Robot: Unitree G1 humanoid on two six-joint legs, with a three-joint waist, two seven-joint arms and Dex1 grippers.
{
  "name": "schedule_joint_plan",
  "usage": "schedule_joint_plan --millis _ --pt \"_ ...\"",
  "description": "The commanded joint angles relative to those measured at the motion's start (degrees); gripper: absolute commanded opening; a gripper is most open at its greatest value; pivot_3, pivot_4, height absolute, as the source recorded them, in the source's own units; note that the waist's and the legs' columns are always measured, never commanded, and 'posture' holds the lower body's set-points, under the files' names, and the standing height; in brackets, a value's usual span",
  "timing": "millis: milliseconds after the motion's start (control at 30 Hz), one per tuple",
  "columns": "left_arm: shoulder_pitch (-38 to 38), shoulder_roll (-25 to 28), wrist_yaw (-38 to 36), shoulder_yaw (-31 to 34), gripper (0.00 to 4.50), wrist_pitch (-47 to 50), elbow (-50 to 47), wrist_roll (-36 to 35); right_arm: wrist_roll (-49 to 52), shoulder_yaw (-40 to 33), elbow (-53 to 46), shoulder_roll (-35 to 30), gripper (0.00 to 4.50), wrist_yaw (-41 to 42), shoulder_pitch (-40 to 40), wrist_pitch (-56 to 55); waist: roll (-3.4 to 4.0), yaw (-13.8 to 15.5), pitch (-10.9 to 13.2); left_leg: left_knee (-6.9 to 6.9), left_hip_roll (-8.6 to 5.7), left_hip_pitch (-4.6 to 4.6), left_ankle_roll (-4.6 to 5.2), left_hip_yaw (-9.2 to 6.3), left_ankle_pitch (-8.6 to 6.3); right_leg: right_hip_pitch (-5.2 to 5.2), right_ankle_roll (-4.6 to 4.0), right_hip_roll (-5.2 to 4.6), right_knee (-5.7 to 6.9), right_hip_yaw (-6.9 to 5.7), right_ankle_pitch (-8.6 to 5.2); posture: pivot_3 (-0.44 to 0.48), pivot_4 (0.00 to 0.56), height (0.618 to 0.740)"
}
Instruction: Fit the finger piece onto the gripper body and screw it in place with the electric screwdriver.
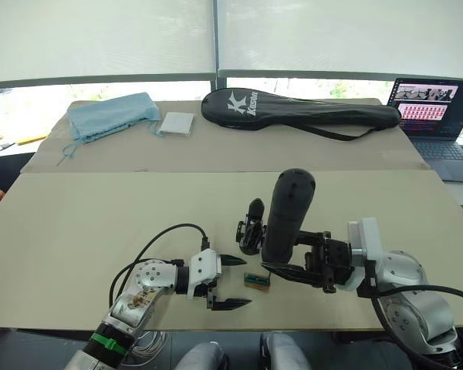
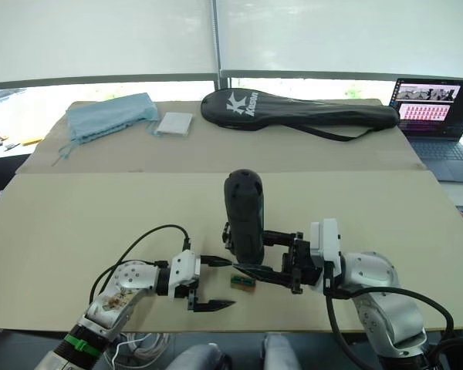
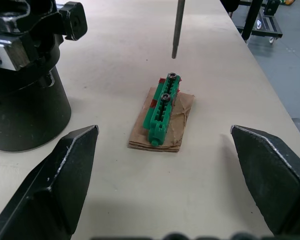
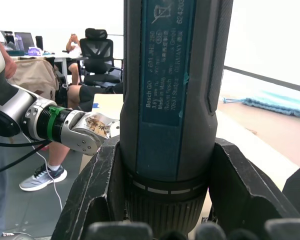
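Two tools: right tool (image 1: 297, 270) clenches electric screwdriver (image 1: 288, 216) upright, left tool (image 1: 233, 282) released; bit may skid off green holder (image 3: 162, 111) mid-frame.

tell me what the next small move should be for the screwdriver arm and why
Probably lower the electric screwdriver a little so its bit meets a screw head in the green holder. The right gripper is shut on the tool, held nearly upright, and the bit tip hangs just above the holder's far end without touching. The left gripper waits open beside it.
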Motion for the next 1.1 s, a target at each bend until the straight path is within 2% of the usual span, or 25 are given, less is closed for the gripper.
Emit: schedule_joint_plan --millis 33,1100 --pt "0.76 0.23 0.51 -1.13 4.50 0.66 1.48 1.53 0.13 0.47 -0.77 0.81 1.92 0.54 -1.00 -2.68 0.00 0.00 0.00 0.00 0.00 0.00 0.00 0.00 0.00 0.00 0.00 0.00 0.00 0.00 0.00 0.000 0.150 0.740" --pt "0.42 0.24 0.67 -1.34 4.50 1.31 1.76 1.76 0.03 -0.58 0.13 -0.05 1.92 1.42 -0.01 -3.75 0.01 0.09 -0.01 0.01 0.00 0.00 0.00 0.00 0.00 0.01 0.00 0.00 0.00 0.00 0.00 0.000 0.150 0.740"
